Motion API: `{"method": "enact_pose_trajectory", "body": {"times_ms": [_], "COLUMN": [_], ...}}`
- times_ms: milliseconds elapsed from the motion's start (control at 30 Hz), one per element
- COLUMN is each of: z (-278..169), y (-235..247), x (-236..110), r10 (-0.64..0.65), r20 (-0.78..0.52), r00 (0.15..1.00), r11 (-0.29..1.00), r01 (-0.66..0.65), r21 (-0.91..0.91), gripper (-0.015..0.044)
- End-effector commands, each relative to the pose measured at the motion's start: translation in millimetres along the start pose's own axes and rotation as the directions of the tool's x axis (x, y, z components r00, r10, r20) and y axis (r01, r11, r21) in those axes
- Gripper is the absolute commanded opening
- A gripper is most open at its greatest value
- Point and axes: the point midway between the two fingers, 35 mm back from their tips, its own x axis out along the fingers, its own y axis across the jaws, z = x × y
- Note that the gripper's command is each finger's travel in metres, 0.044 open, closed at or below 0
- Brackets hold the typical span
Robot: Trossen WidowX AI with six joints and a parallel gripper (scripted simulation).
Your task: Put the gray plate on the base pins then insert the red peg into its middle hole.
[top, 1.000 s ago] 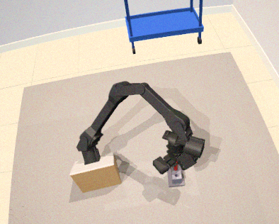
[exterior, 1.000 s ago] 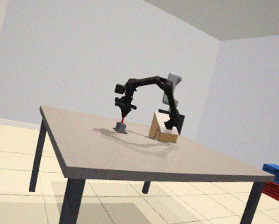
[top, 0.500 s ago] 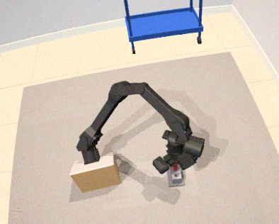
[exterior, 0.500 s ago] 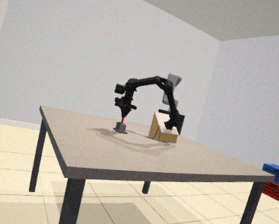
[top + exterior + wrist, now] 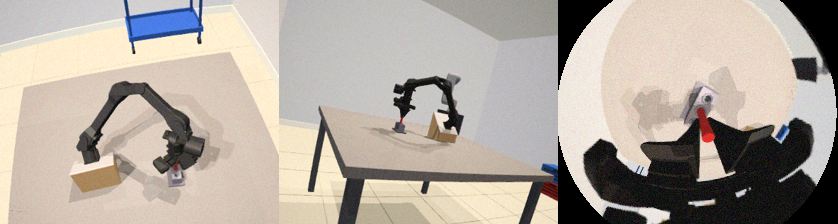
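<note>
Top view: the tool [image 5: 175, 164] hangs over the gray plate [image 5: 176, 178], which appears to lie flat on its base at the near right of the worktop [image 5: 230, 88], so the first step looks done. The red peg [image 5: 175, 165] is gripped between the closed fingers, pointing down at the plate's middle hole; its tip looks just above or at the hole, not fully in. What is left is to push it home and release. A cardboard box [image 5: 96, 175] carrying the arm's foot sits well apart to the left, and a blue cart [image 5: 163, 23] stands beyond the far edge of the worktop, so both are out of the way

Exterior view: the peg [image 5: 401, 120] stands nearly upright between tool [image 5: 403, 113] and plate [image 5: 399, 127], most of its length showing. The worktop edges are well away on all sides

Wrist view: the peg [image 5: 706, 126] runs from the fingers toward the plate [image 5: 706, 100], whose dark hole sits just past the tip; open surface surrounds the plate
</note>
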Motion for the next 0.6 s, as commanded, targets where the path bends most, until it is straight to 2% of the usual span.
{"method": "enact_pose_trajectory", "body": {"times_ms": [0,567], "z": [-0.4,0.3], "y": [0.5,-0.4], "x": [1.1,0.7], "r10": [0.001,0.000], "r20": [-0.002,0.000], "r00": [1.000,1.000], "r11": [1.000,1.000], "r01": [-0.001,0.000], "r21": [0.002,0.000], "gripper": [0.0000,0.0000]}}
